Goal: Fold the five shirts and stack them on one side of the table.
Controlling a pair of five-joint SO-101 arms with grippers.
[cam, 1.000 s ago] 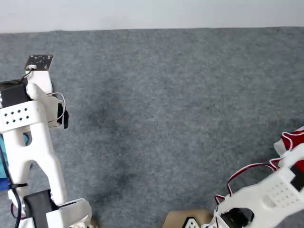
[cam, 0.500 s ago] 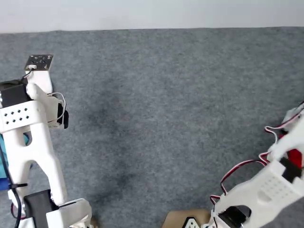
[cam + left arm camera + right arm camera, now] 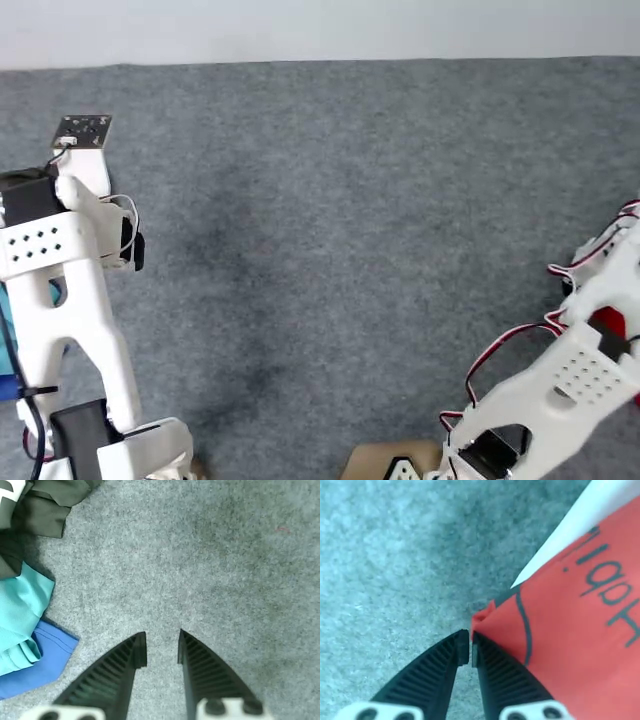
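Pinching red shirt corner: right tool; left tool spread near teal shirt.

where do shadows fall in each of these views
high view: even light, faint darker patches on the grey mat; left wrist view: a thin shadow along the edge of the teal shirt; right wrist view: a dark shadow on the mat beside the corner of the red shirt at the right end effector
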